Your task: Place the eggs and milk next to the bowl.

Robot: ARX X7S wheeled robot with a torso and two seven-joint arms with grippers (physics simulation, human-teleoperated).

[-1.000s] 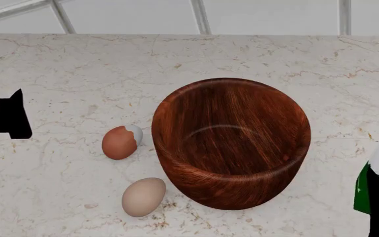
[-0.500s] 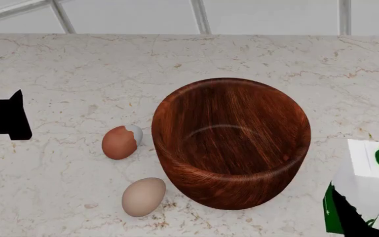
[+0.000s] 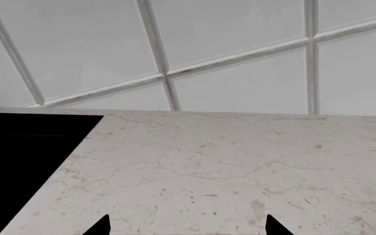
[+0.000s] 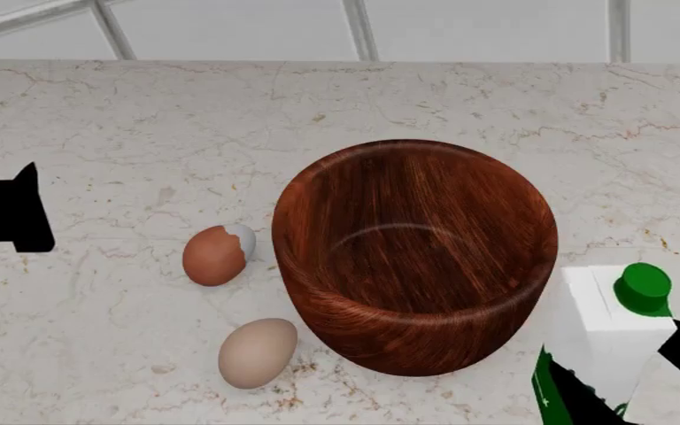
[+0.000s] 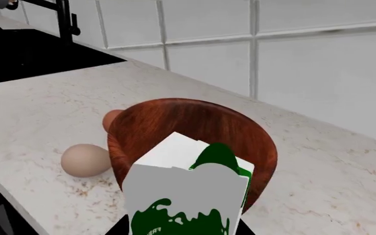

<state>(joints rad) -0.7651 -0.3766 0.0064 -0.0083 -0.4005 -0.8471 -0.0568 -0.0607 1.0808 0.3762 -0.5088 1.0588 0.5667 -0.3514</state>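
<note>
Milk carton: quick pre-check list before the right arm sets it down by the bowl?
1. Milk carton held by the right arm: ok, seen in the right wrist view; jaws hidden, so hold quality cannot tell.
2. Carton clear of the bowl: cannot tell; they overlap in the right wrist view.
3. Bare counter at the bowl's right side: ok.
4. Carton upright: ok, green cap on top, slight tilt.
5. Reddish-brown egg and beige egg beside the bowl: ok, on its left.
6. Left gripper out of the way: ok, open, holding nothing.

Marble counter [image 4: 139, 115], tiled wall [image 3: 240, 44]
</note>
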